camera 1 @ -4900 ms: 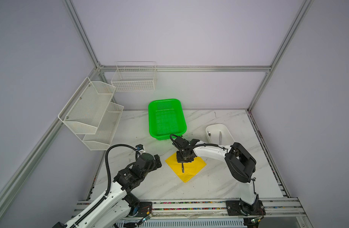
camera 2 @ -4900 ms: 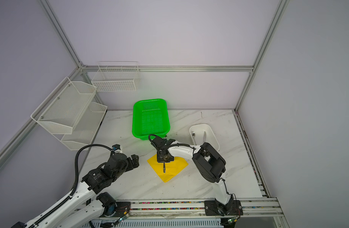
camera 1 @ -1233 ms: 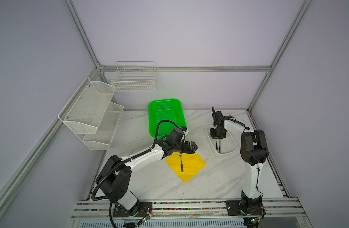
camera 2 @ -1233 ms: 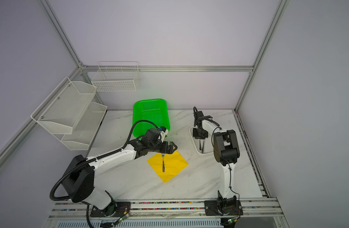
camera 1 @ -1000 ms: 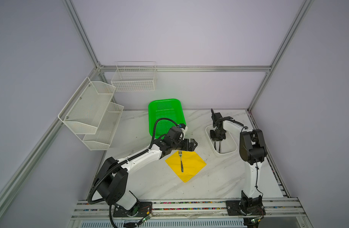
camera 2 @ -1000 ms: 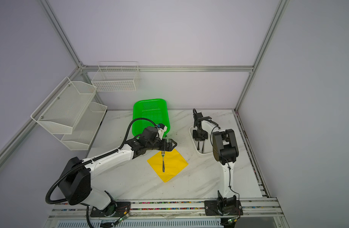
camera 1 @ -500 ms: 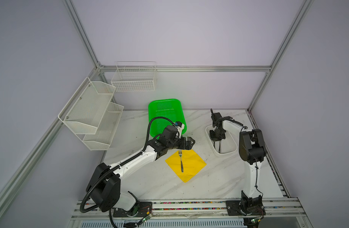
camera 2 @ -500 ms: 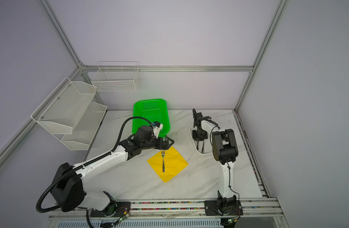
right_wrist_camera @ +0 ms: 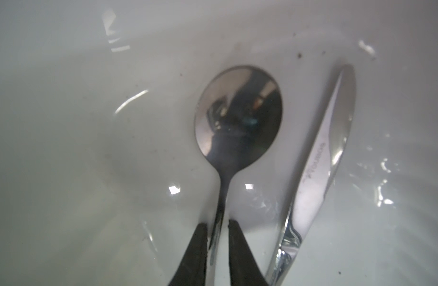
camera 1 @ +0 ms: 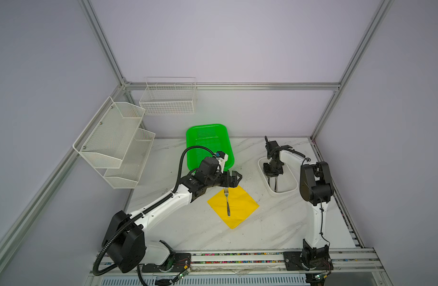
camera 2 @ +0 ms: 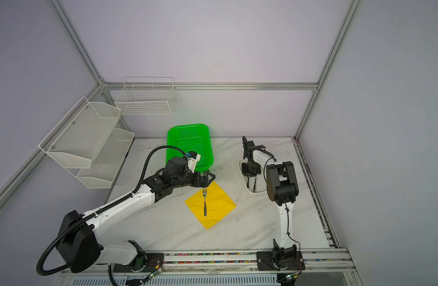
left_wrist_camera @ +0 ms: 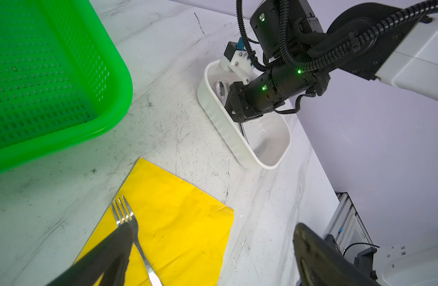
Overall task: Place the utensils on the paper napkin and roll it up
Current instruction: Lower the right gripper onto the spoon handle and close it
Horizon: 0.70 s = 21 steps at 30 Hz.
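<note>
The yellow paper napkin [camera 1: 240,205] [camera 2: 216,203] [left_wrist_camera: 178,222] lies flat on the marble table. The fork [camera 1: 227,203] [camera 2: 205,201] [left_wrist_camera: 132,222] rests on it, tines toward the back. My left gripper [camera 1: 234,178] [camera 2: 208,178] [left_wrist_camera: 213,230] hovers open over the napkin's far corner, well above the tines, holding nothing. My right gripper [camera 1: 273,174] [camera 2: 251,174] [right_wrist_camera: 218,224] reaches down into the white tray [camera 1: 291,188] [left_wrist_camera: 228,133]. Its jaws are closed narrowly round the handle of the spoon [right_wrist_camera: 237,111]. The knife [right_wrist_camera: 322,161] lies beside the spoon.
A green basket [camera 1: 208,138] [camera 2: 188,138] [left_wrist_camera: 52,74] stands just behind the left gripper. White mesh shelves [camera 1: 114,138] and a wire basket [camera 1: 168,99] hang on the left and back walls. Frame posts bound the table.
The right gripper set the fork on the napkin and went into the tray, where its jaws now stand round the spoon handle. The left arm reached in, then drew back toward the basket.
</note>
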Tool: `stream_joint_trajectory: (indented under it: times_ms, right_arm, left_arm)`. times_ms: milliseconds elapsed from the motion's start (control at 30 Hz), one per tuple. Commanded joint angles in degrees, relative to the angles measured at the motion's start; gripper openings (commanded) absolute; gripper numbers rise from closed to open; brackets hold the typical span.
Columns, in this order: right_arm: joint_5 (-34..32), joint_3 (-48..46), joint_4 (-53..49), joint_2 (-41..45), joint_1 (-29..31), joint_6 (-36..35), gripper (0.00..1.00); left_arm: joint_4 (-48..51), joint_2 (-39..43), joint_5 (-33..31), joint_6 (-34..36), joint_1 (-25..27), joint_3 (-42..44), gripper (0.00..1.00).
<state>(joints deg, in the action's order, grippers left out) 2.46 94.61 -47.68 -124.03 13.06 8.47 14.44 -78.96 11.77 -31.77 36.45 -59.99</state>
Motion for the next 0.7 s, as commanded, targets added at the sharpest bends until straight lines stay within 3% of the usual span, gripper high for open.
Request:
stream_joint_trajectory:
  times_ms: [0, 467, 667]
  right_arm:
    - [-0.03, -4.61, -0.70, -5.85, -2.06, 0.27, 0.20]
    - [-0.50, -4.79, 0.11, -7.41, -2.10, -1.08, 0.11]
    - [-0.75, -2.89, 0.62, -3.34, -2.07, 0.21, 0.06]
  left_arm:
    - [-0.71, 1.67, 0.10, 1.19, -0.33, 2.59, 1.00]
    - [-1.75, 3.14, -2.17, -0.04, -0.32, 4.62, 1.00]
    - [-1.07, 3.40, -2.93, -0.38, -0.32, 5.01, 1.00]
